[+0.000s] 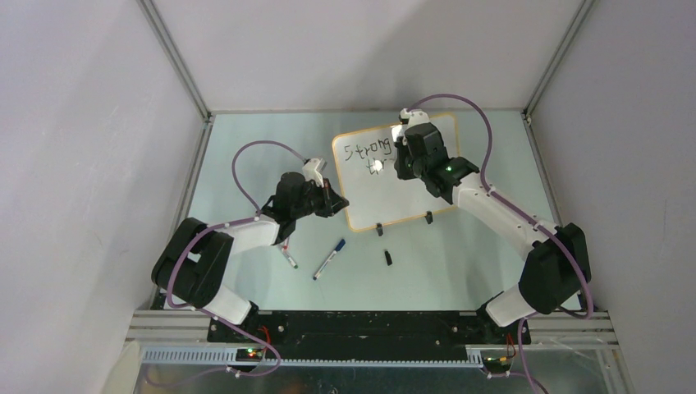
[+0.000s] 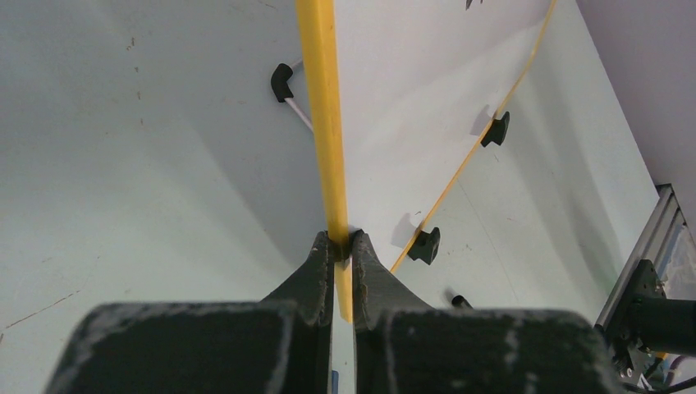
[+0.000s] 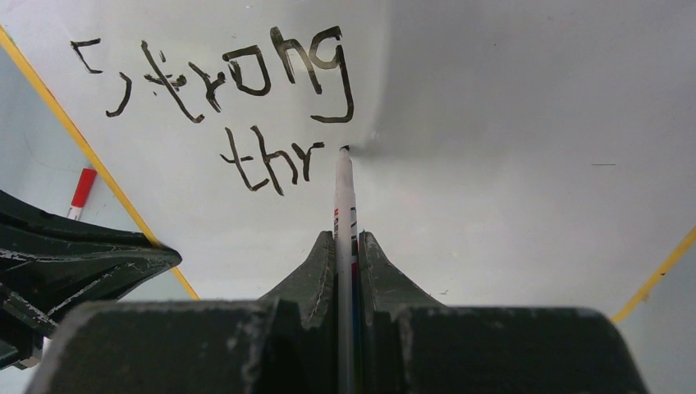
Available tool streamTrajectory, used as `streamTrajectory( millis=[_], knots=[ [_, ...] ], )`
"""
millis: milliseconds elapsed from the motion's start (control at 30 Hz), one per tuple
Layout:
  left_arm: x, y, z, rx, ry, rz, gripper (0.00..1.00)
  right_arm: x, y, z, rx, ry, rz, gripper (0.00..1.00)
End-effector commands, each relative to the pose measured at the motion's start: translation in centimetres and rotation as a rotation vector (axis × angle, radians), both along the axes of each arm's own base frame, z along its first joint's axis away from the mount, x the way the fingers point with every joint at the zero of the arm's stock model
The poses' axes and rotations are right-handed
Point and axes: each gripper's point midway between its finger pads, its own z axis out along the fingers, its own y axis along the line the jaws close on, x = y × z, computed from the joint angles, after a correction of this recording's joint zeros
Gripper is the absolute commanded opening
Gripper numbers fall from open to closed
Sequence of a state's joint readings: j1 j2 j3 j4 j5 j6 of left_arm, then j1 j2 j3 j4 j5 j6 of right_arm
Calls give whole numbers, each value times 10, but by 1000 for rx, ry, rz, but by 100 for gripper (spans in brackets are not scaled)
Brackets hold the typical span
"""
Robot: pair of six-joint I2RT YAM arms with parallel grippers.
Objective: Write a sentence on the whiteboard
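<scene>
The whiteboard [image 1: 410, 201] stands tilted at the table's middle back, white with a yellow rim [image 2: 327, 123]. My left gripper [image 1: 332, 199] [image 2: 343, 240] is shut on its left edge, the rim pinched between the fingers. The sentence [image 3: 246, 78] [image 1: 367, 151] reads "Strong" with "thr" under it in black. My right gripper [image 1: 402, 156] [image 3: 346, 238] is shut on a white marker [image 3: 344, 189] over the board face [image 3: 509, 123]. The marker's black tip touches the board just right of "thr".
On the table in front of the board lie a blue-capped marker [image 1: 328, 259], a red-capped marker [image 1: 288, 257] [image 3: 82, 187] and a small black cap [image 1: 387, 258]. Two black clip feet [image 1: 379, 230] [image 1: 428, 217] hold the board's lower edge. Grey walls close in three sides.
</scene>
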State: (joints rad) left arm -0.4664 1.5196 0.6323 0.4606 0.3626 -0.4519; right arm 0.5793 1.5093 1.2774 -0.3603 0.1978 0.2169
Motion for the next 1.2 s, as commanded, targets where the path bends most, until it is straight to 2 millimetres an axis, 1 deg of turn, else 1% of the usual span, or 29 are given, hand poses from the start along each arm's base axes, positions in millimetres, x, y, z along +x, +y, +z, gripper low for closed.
streamTrajectory(
  millis=[0,267,667,967,1167],
  knots=[
    [2,-2,7,40,-42,-11,0,4,7,6,28,-13,13,0],
    [2,-2,7,39,-43,-13,0,0,5,-1,14,15,20,0],
    [2,-2,8,39,-43,-12,0,-5,-3,-11,-31,50,6,0],
    [2,-3,7,39,-43,-14,0,0,-15,-6,-61,20,-53,0],
    [2,-3,8,40,-44,-12,0,4,-16,0,-49,-6,-71,0]
  ],
)
